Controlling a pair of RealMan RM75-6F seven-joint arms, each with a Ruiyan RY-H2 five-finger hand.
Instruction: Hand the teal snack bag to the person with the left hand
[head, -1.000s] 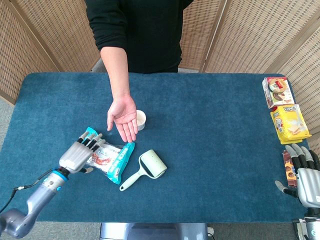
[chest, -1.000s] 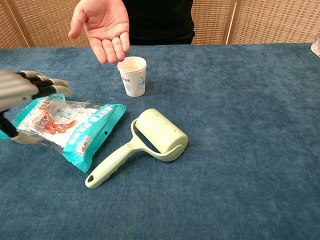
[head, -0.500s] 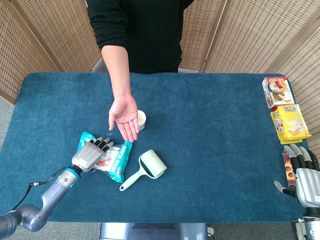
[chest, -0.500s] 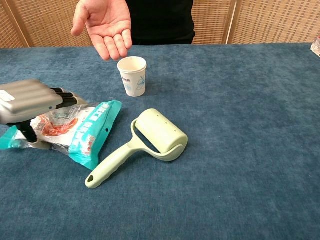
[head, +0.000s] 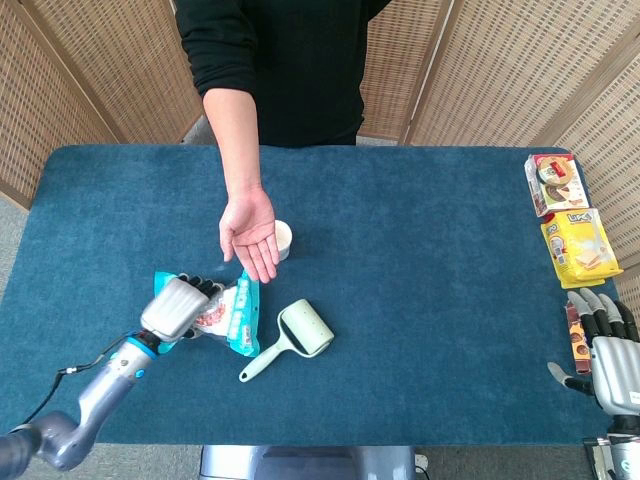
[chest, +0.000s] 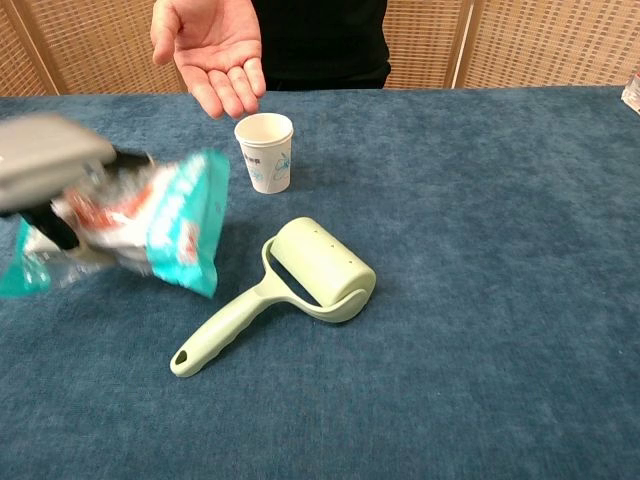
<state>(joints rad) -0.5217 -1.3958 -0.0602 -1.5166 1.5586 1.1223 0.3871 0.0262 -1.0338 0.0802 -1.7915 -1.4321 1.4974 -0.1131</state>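
My left hand (head: 172, 307) (chest: 45, 170) grips the teal snack bag (head: 232, 312) (chest: 165, 224) from above and holds it off the table, blurred with motion in the chest view. The bag's teal edge hangs down on its right side. The person's open palm (head: 250, 231) (chest: 212, 45) is held out above the table, beyond the bag and a little to its right. My right hand (head: 610, 350) hovers over the table's near right corner with its fingers apart and nothing in it.
A white paper cup (head: 283, 239) (chest: 268, 151) stands just under the person's fingertips. A pale green lint roller (head: 292, 338) (chest: 296, 281) lies right of the bag. Snack packs (head: 570, 215) lie along the right edge of the blue table (head: 430, 260).
My left hand closed on the bag and lifted it off the table; the bag has tipped up and shifted slightly toward the person. The person's palm stayed nearly still.
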